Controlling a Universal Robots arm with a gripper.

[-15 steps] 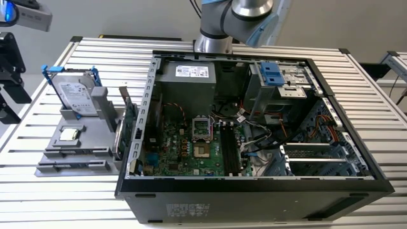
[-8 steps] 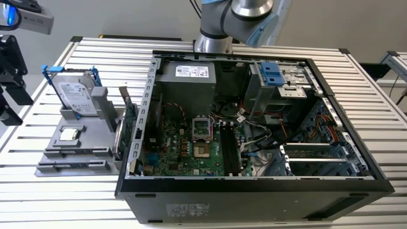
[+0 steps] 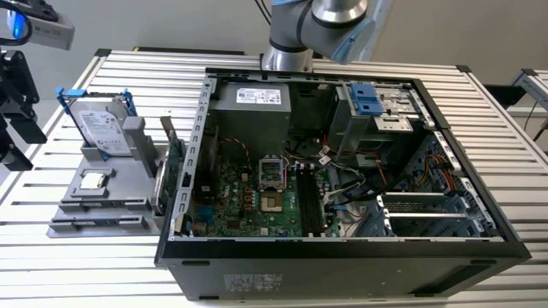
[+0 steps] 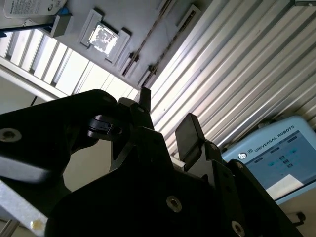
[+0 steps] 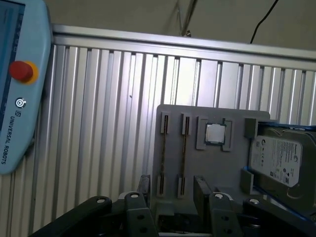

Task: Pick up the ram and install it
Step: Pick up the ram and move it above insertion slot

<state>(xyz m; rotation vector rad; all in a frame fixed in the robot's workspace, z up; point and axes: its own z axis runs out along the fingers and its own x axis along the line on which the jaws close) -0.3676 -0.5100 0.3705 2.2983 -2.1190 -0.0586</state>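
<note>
One claw (image 5: pixel 172 178) spread, facing tray (image 5: pixel 217 165); exterior view: open case (image 3: pixel 342 269).

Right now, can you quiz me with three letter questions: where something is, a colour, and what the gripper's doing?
1. Where is the hard drive? A inside the computer case B on the grey tray C on the floor
2. Its brackets are: A red B blue C yellow
3. The gripper is: A open, empty B shut on the drive C shut on a cable
Answers: B, it stands on the tray beside the case; B, blue edges frame it; A, a gap shows between its fingers.
</note>
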